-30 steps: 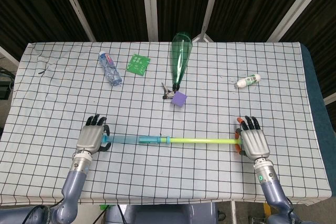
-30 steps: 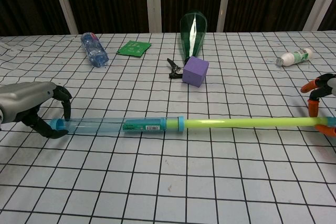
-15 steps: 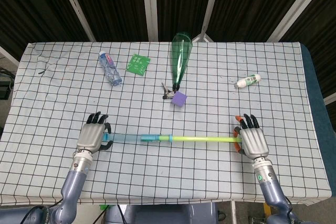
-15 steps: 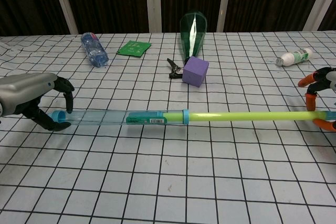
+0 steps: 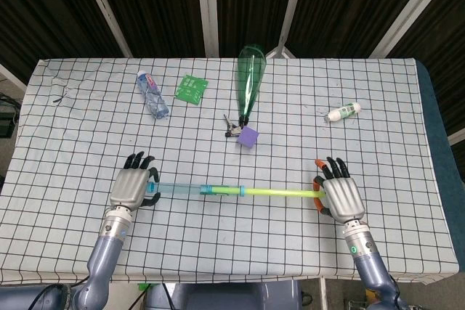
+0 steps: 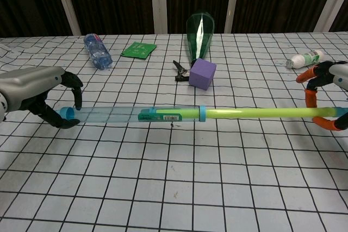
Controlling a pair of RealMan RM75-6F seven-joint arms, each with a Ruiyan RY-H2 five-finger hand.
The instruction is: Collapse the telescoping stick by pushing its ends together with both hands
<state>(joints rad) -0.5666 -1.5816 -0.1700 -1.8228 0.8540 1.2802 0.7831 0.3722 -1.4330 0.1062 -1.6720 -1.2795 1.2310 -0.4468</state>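
Note:
The telescoping stick (image 5: 218,191) lies left to right across the near table, a clear blue tube (image 6: 109,114) with a yellow-green inner rod (image 6: 255,113) sticking out of its blue collar. My left hand (image 5: 132,189) holds the tube's capped end, its fingers (image 6: 73,88) arched over it and the thumb beneath. At the other end my right hand (image 5: 340,195) has its orange-tipped fingers (image 6: 311,96) around the rod's tip. In the chest view the stick seems slightly off the cloth. The right hand (image 6: 331,88) is cut off by that view's edge.
Behind the stick stand a purple cube (image 5: 248,136), a black clip (image 5: 231,127) and a lying green bottle (image 5: 250,81). A water bottle (image 5: 152,94) and green packet (image 5: 191,88) lie far left, a small white bottle (image 5: 342,112) far right. The checked tablecloth (image 5: 407,150) covers the table.
Both hands have moved toward each other. The yellow-green rod has slid further into the blue tube, so the stick is shorter and its collar sits further right.

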